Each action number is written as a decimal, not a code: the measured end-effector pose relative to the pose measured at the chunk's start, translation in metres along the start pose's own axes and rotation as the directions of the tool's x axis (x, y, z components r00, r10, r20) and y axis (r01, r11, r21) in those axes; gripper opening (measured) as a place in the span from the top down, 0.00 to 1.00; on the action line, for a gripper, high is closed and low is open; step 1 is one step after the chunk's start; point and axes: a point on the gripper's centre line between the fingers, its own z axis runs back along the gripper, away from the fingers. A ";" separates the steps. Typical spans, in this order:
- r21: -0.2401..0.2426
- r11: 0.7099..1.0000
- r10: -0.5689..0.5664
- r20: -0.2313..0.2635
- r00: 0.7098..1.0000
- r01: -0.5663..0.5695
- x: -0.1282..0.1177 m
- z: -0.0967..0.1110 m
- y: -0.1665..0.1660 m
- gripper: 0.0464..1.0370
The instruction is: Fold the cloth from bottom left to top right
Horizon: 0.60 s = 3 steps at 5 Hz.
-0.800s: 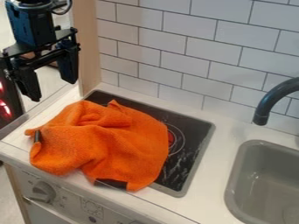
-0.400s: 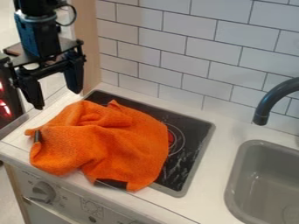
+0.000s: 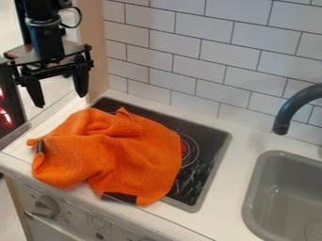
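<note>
At the upper left, the black gripper (image 3: 61,100) hangs open with nothing between its fingers, above and behind the cloth's left part and apart from it. The orange cloth (image 3: 113,153) lies crumpled over the left and middle of the black stovetop and onto the white counter at its left and front. Raised folds run across its upper part. Dark patches show at its left corner and along its front edge. What lies under the cloth is hidden.
The stovetop (image 3: 201,176) shows at the cloth's right, with part of a red-centred burner ring. Farther right are a grey sink (image 3: 254,195) and a dark faucet (image 3: 286,110). A white tiled wall (image 3: 189,56) stands behind, and a wooden panel (image 3: 93,47) beside the gripper.
My gripper has shifted a little to the right, dipping lower and then rising slightly, and its angle has turned somewhat. The cloth has stayed as it was.
</note>
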 end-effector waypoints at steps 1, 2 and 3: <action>0.002 0.997 -0.079 0.033 0.996 0.079 0.027 -0.018 0.016 0.04; 0.007 0.983 -0.185 0.074 0.980 0.185 0.042 -0.029 0.014 0.04; 0.041 0.969 -0.245 0.096 0.965 0.243 0.061 -0.041 0.013 0.04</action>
